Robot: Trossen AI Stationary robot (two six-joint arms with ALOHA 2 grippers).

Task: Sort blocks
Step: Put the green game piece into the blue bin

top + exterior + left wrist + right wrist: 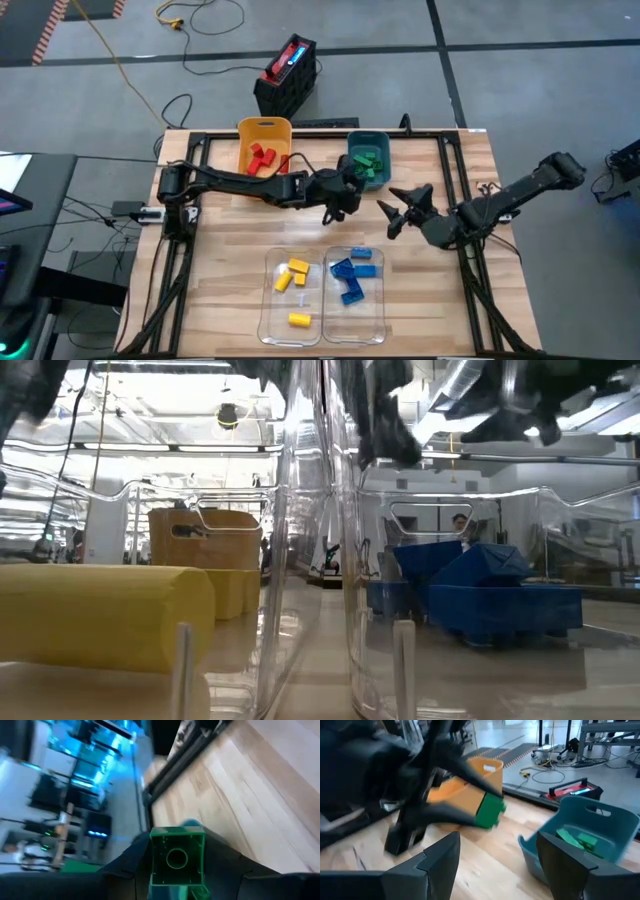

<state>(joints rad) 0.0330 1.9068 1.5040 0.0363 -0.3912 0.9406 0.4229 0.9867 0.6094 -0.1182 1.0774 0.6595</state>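
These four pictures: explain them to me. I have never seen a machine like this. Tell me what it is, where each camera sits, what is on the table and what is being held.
Two dark robot arms work at a wooden table, sorting toy blocks by colour. One camera looks straight down, one sits at table height in front of the clear bins, and one rides on each wrist. The yellow bin holds red blocks, the teal bin green ones. One clear bin holds yellow blocks, the other blue ones. The left gripper holds a green block near the teal bin. The right gripper is moving nearby, open and empty.
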